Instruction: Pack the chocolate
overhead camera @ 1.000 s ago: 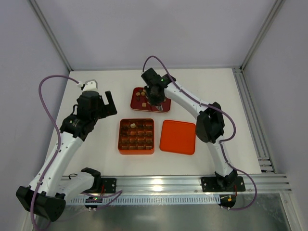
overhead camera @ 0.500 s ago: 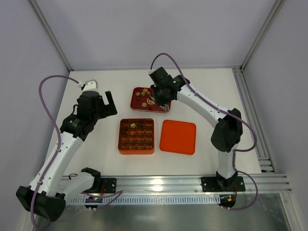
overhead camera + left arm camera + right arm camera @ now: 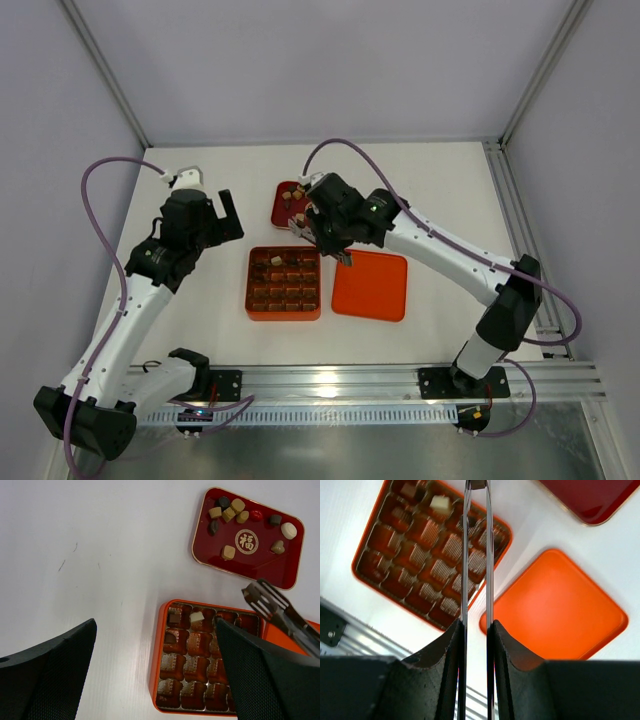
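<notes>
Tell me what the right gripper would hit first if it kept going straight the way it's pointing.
The right gripper holds tongs that lead; they'd likely meet the table first, between the orange box and the red tray. Depth is unclear.

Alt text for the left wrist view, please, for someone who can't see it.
An orange grid box, a few chocolates in its top row, lies below a dark red tray of loose chocolates. Metal tongs reach in from the right; the open left gripper frames the view with black fingers.

Left end effector (image 3: 156,626) spread; right (image 3: 476,625) pinched
</notes>
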### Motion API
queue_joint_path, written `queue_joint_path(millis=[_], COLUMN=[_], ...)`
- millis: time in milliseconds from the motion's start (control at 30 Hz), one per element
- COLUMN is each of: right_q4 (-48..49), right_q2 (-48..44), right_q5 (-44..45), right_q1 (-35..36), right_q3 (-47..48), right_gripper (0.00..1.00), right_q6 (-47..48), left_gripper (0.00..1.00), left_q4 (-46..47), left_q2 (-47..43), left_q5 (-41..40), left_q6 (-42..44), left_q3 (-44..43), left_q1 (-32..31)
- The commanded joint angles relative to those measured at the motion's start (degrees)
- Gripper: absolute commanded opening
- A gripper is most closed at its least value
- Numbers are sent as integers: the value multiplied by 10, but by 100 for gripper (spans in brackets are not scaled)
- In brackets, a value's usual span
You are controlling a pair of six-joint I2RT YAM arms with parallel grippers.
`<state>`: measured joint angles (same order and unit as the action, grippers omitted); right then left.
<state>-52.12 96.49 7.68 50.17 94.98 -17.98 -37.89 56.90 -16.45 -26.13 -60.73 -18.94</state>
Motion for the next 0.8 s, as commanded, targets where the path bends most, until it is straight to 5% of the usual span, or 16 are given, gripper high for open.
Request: queue_joint_path(millis=[0,767], right_q4=[18,33], right_q2=[-40,-11], right_q5=[3,-1], right_q1=[44,141], right_q3=[-30,-57], right_gripper=[26,26], right_q6=[-28,-63], left_gripper=[100,100], left_q4=[26,26], left_q2=[-4,-3], left_q5=[2,0], left_q6=[-2,-2], left_q3=[2,5], left_q1=[6,6])
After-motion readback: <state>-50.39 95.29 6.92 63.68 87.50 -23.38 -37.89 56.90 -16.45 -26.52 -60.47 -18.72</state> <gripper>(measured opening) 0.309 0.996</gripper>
